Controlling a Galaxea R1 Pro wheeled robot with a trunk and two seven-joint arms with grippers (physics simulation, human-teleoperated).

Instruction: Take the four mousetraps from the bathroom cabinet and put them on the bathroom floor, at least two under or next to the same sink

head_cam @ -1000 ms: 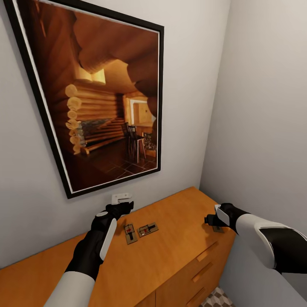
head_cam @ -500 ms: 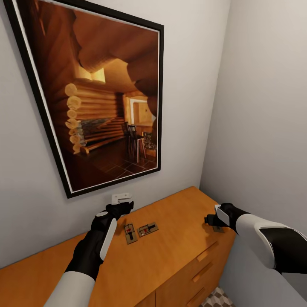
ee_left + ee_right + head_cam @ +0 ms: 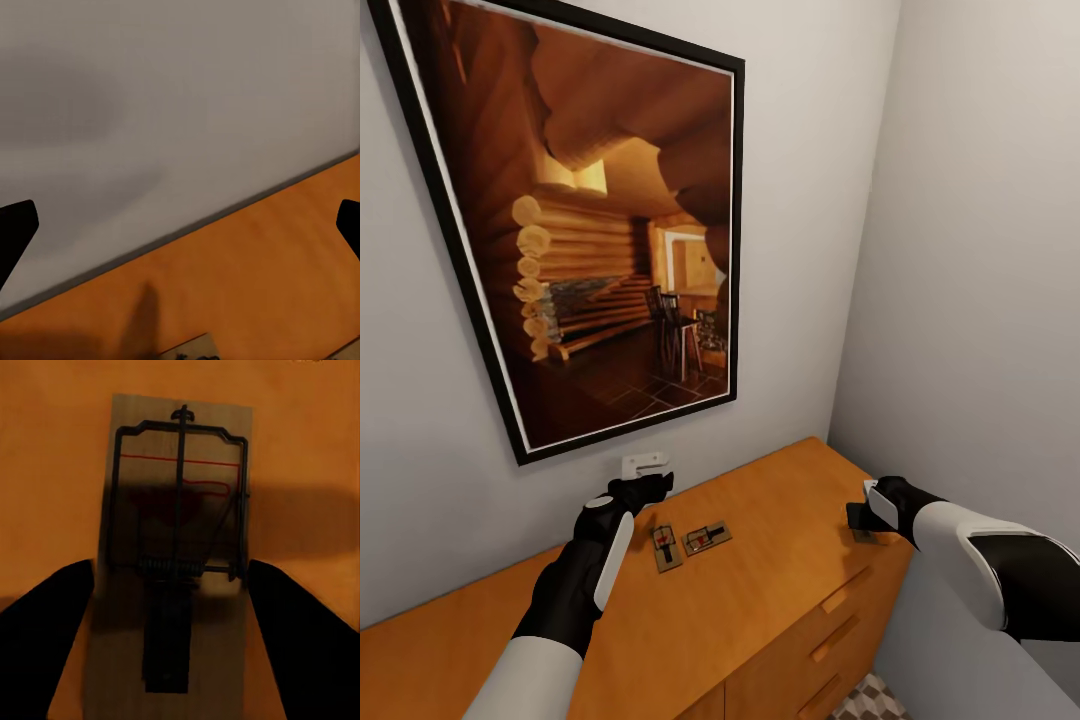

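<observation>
A: Where are the mousetraps (image 3: pixel 691 541)?
B: Two lie flat on the cabinet (image 3: pixel 760 590) top, near the wall. A third mousetrap (image 3: pixel 176 562) is between the right gripper (image 3: pixel 176 645)'s fingers, closed in against its sides.
A: Left gripper (image 3: pixel 650 487)?
B: Wide open, empty.

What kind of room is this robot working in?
Probably a corner of a home, though which room is unclear. A large framed picture of a log cabin interior hangs on a plain pale wall above an orange-brown wooden cabinet with drawers, and a patch of cube-patterned floor tile shows beside it.
</observation>
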